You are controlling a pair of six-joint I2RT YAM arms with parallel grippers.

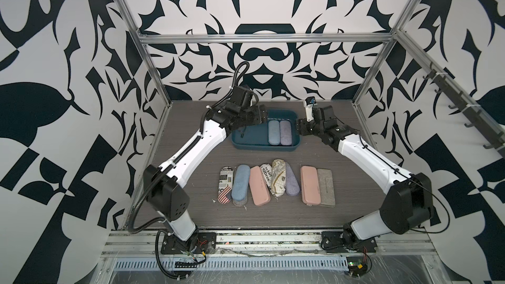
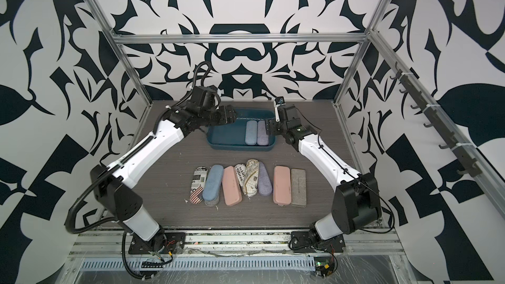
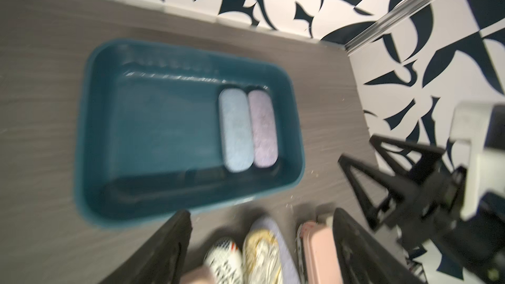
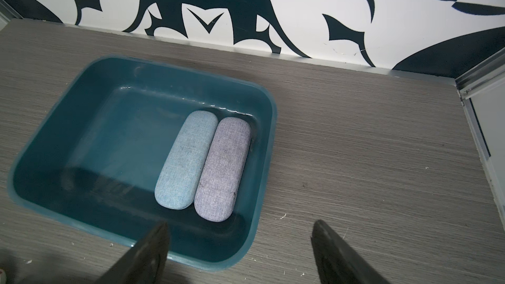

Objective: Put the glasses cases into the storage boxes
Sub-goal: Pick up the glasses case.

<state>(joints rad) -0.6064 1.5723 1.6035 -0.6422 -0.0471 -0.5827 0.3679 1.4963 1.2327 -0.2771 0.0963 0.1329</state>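
Oblong glasses cases (image 1: 259,185): 6 o'clock row — your next pick.
Dark teal plastic tray (image 1: 254,148): two stowed.
Left gripper (image 3: 262,214), right gripper (image 4: 240,225): spread, empty.

A grey wood-grain table (image 1: 273,214) is enclosed by black-and-white patterned walls (image 1: 54,50) and an aluminium frame (image 1: 262,39); black hooks (image 1: 467,124) are mounted on one wall.

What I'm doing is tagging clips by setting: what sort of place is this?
Probably a robot test cell: left arm and right arm bolted to a rail, an aluminium frame, patterned panels enclosing the table.
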